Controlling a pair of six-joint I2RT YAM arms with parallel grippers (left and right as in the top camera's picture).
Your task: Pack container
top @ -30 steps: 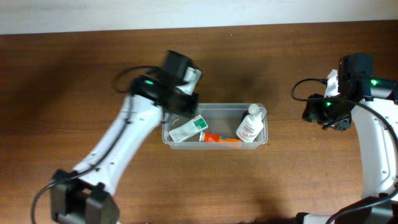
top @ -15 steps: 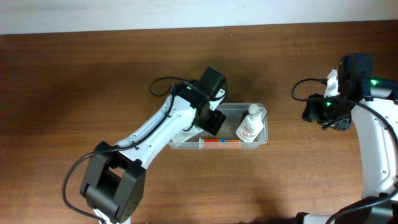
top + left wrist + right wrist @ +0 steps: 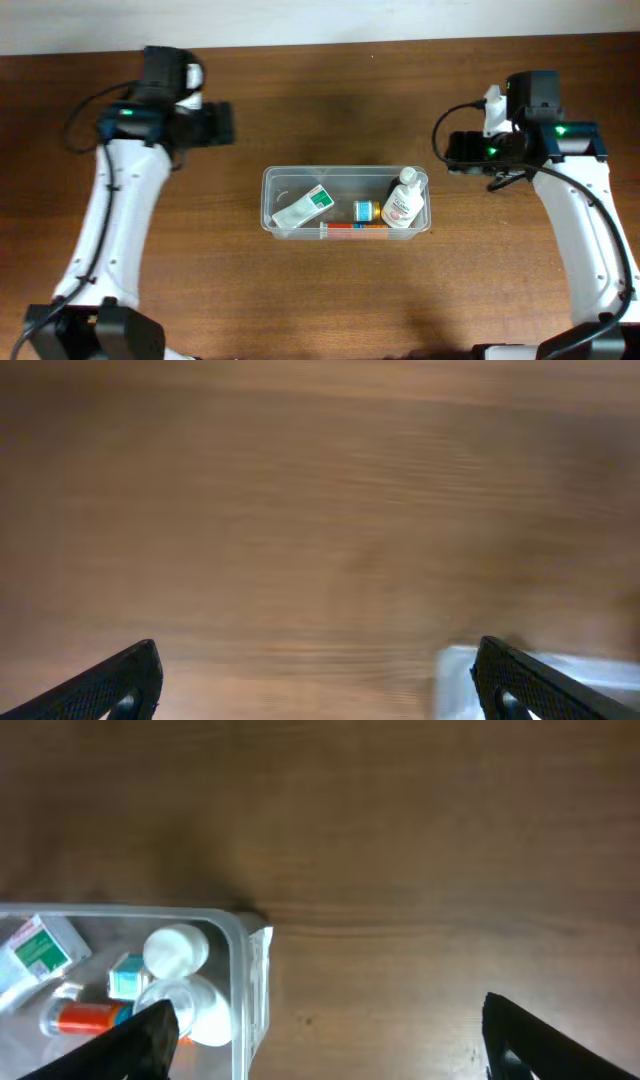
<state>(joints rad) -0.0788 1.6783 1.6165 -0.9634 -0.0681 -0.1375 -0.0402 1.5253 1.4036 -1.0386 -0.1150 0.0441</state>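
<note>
Left hand point(image 3: 222, 124), right hand point(image 3: 450, 152): both wide open, empty, over tabletop point(image 3: 330, 290); container point(image 3: 345, 171) between them, nearer right hand. Packing seemingly complete; withdraw high, without touching it.

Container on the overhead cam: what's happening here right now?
The clear container sits mid-table and holds a white bottle, a white-and-green packet, an orange item and a small teal item. Neither arm is handling anything. The left gripper and right gripper are both open and empty, hovering off to either side of the container.
</note>
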